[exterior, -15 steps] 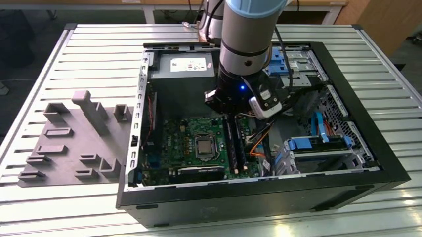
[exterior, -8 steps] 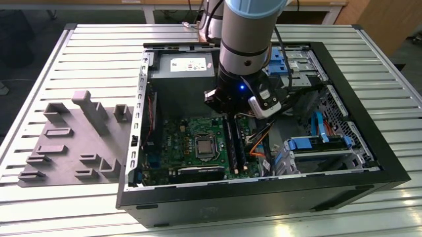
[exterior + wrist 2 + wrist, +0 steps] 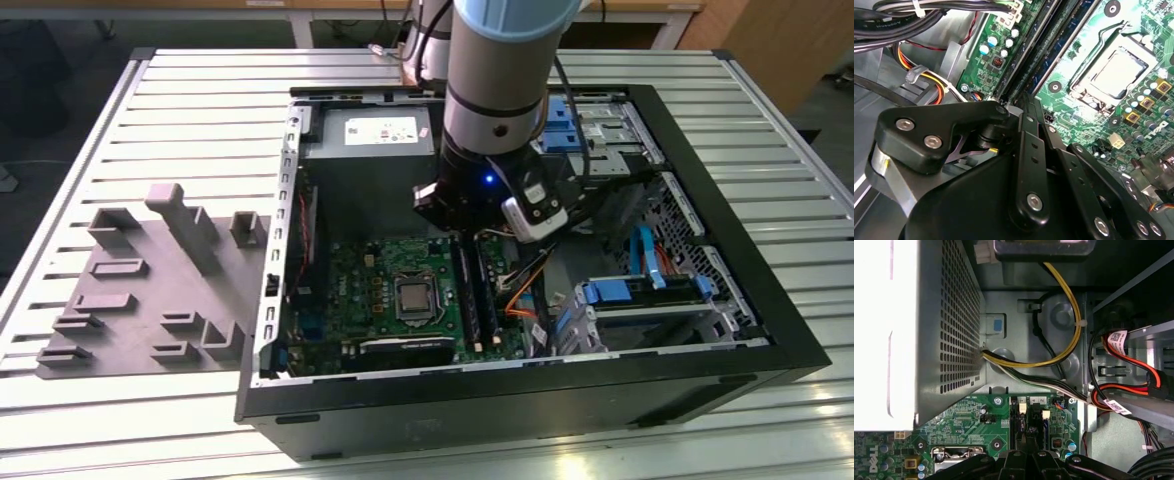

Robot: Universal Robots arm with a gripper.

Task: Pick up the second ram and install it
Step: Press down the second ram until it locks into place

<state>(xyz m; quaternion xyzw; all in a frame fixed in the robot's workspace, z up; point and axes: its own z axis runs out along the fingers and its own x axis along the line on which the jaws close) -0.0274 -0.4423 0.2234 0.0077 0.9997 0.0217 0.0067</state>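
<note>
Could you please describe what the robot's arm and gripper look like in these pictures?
In the exterior view the arm is a silver-grey cylinder with a light blue cap at the top. Its black wrist section carries a small blue light, a white-and-black module and black cables. In the second wrist view the gripper is matte black, built of rounded linkage bars joined by silver screws.

matt black plastic hand (image 3: 1024,107), perforated metal power-supply box (image 3: 949,315)

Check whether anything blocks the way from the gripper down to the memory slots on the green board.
Nothing visible does. The gripper hangs right over the memory slots. The coloured cables lie beside the slots, on the exterior view's right, not across them.
</note>
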